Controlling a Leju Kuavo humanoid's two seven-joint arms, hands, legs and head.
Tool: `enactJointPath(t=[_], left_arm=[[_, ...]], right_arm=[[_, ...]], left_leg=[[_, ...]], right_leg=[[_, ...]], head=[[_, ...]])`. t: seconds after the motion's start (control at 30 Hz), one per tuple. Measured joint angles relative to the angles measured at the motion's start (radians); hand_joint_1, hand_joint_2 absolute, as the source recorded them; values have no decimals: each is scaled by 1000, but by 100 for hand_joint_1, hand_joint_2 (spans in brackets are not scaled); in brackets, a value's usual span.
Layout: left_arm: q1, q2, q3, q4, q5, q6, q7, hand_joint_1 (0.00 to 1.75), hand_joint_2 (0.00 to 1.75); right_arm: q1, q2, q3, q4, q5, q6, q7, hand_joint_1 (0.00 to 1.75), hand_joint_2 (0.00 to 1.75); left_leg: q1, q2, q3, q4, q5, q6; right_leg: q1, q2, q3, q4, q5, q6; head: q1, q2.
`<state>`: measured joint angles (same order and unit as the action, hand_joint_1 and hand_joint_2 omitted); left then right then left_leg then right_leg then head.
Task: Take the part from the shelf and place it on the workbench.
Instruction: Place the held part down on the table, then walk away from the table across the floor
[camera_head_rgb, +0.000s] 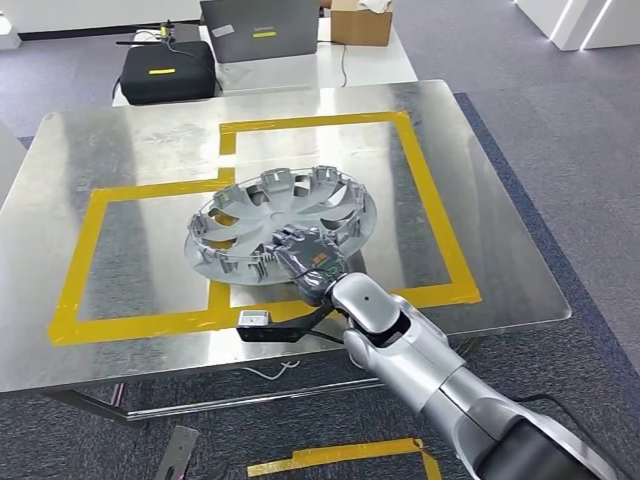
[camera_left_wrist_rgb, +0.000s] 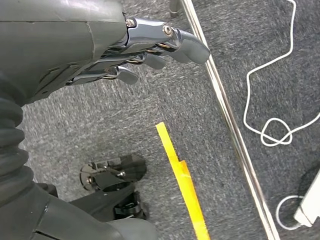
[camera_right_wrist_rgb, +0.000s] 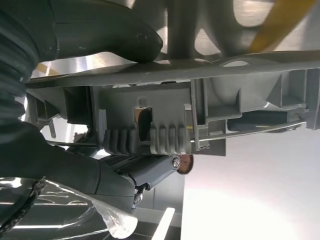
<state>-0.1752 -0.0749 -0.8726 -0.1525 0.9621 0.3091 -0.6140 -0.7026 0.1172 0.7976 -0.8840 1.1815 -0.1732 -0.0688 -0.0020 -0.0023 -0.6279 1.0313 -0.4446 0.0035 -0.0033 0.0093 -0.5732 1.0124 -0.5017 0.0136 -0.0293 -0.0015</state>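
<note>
At frame centre, the right robot hand grips the silver plastic wheel cover's near rim, tilted above the steel tabletop; the left robot hand hangs loosely spread.

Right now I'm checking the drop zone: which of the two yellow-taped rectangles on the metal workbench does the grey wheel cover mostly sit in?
The farther, right-hand yellow-taped rectangle; the grey plastic wheel cover, gripped by the right hand, overlaps the nearer left rectangle only at its edge.
</note>
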Motion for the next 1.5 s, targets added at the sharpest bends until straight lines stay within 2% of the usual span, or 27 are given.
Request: enactJointPath(t=[0.2, 0.5, 0.63, 0.7, 0.83, 1.03, 1.3, 1.4, 1.5], left_arm=[[-5, -6, -22, -2, -22, 15, 15, 0, 175], [-6, -10, -42, -4, -48, 38, 30, 0, 175], [-3, -11, -42, -4, -48, 38, 33, 0, 175], [-3, -11, -42, -4, -49, 38, 32, 0, 175], [-3, -11, -42, -4, -48, 34, 20, 0, 0], [-4, -12, -42, -4, -42, 38, 11, 0, 0], [2, -14, -32, -4, -32, 34, -11, 0, 0], [13, -14, -20, -4, -11, 23, -36, 0, 0], [35, -14, 2, -4, 11, 12, -68, 0, 0]], right_arm=[[-99, 43, 0, 188, -10, -35, 37, 175, 175], [-144, 51, -68, 351, -52, -98, 100, 175, 175], [-147, 50, -114, 395, -79, -109, 93, 0, 0], [-146, 50, -131, 411, -85, -109, 82, 0, 0], [-141, 50, -149, 427, -91, -111, 65, 0, 0], [-128, 56, -187, 428, -155, -85, 0, 0, 0], [-100, 57, -223, 385, -237, 7, -60, 0, 0], [-66, 49, -232, 315, -318, 89, -96, 0, 0], [26, 1, -231, 145, -349, 77, -99, 0, 0]], left_leg=[[1, 0, 1, 0, 0, 0], [1, 0, 1, 0, 0, 0], [1, 0, 1, 0, 0, 0], [1, 0, 1, 0, 0, 0], [1, 0, 1, 0, 0, 0], [1, 0, 1, 0, 0, 0], [1, 0, 1, 0, 0, 0], [1, 0, 1, 0, 0, 0], [1, -1, 2, 0, -1, 2]], right_leg=[[1, 0, 0, 0, 0, 0], [1, 1, 0, 0, 0, 0], [1, 1, 0, 0, 0, 0], [1, 1, 0, 0, 0, 0], [1, 1, 0, 0, 0, 0], [1, 1, 0, 0, 0, 0], [1, 1, 1, 0, 0, 0], [1, 1, 0, 0, 0, 0], [1, -2, 2, -1, -2, 2]], head=[[0, 0], [0, 0], [0, 0], [0, 0], [0, 0], [0, 0], [0, 0], [0, 0], [0, 0]])
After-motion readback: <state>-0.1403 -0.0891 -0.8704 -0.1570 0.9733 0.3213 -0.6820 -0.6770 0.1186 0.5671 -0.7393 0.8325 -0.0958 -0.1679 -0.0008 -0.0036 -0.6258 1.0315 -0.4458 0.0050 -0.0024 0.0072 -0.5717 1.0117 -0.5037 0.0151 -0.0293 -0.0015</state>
